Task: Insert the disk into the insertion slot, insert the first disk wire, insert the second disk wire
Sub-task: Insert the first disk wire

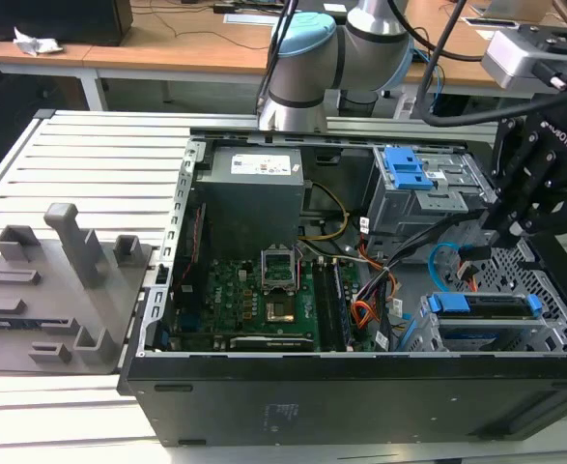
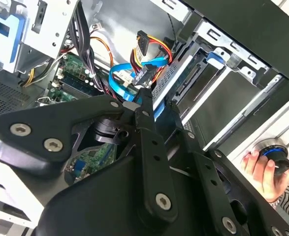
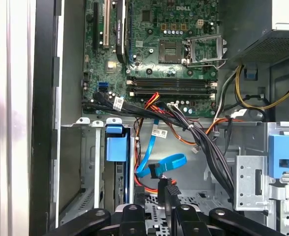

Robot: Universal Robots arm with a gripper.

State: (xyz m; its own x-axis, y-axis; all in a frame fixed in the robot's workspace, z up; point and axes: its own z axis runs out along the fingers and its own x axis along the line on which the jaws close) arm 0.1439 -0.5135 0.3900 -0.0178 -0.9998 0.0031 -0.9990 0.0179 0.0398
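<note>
The disk [image 1: 481, 307], framed by its blue caddy [image 3: 115, 145], lies inside the insertion slot [image 1: 553, 329], the low perforated bay at the case's corner on the exterior view's right. My gripper [image 1: 503, 232] hangs just above and behind that bay. The second disk wire [image 3: 171, 162], a light-blue loop, ends in a black plug [image 2: 144, 73] lying loose right ahead of my gripper [image 2: 160, 101]. The first disk wire [image 2: 156, 49], red-orange, runs to a dark plug a little further off, also unplugged. In the first wrist view my gripper [image 3: 156, 194] sits beside the disk's rear end.
A taller drive cage with blue latches [image 1: 409, 179] stands behind the bay. Black cable bundles [image 3: 208, 147] cross between the motherboard [image 1: 254, 295] and the cage. A person's hand [image 2: 262, 169] grips a blue-ringed knob outside the case. A grey fixture [image 1: 61, 280] sits on the slatted table.
</note>
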